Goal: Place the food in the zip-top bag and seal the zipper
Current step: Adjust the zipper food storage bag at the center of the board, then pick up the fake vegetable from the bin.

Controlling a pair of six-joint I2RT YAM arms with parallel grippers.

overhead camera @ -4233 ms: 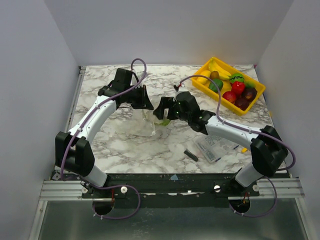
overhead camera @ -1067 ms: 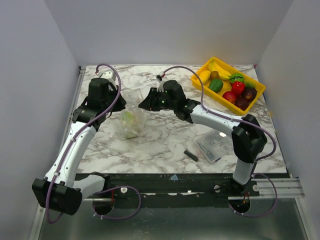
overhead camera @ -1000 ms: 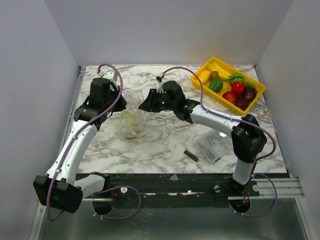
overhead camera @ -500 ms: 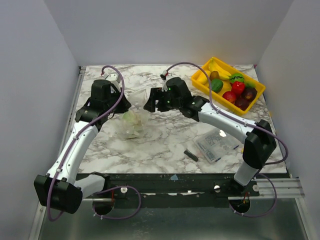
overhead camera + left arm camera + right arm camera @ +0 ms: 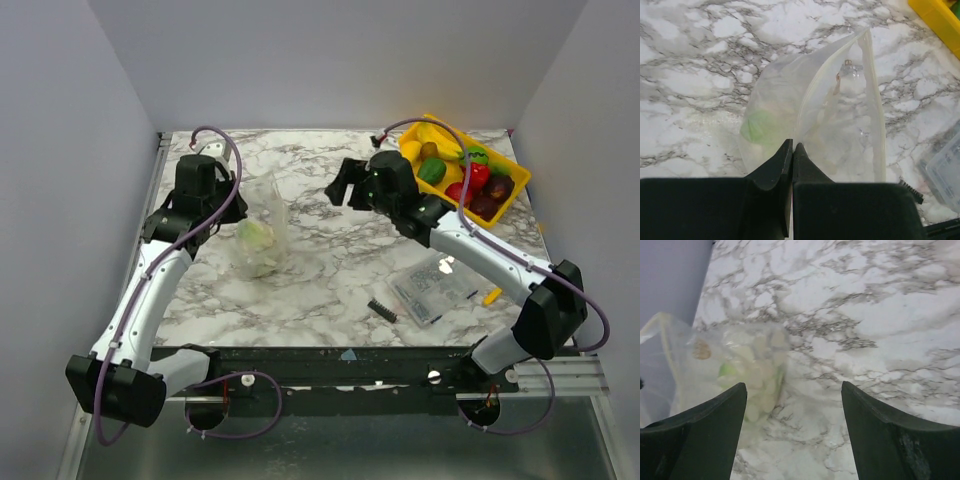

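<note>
The right end effector [image 5: 343,188], wide open and empty, now sits by the yellow tray [image 5: 497,157] instead of at the zip-top bag [image 5: 262,225] — likely fetching more food [image 5: 470,180] — while the left end effector [image 5: 792,150] stays pinched on the bag's rim, holding it upright with 1 green piece [image 5: 255,232] inside.

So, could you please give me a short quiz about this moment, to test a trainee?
1. True or false: the left fingers are shut on the edge of the zip-top bag.
2. Choose one: the right fingers hold A) a banana, B) nothing, they are open, C) the bag.
3. Fill in: the food piece seen inside the bag is ____ in colour.

Key: 1 true; 2 B; 3 green.
</note>
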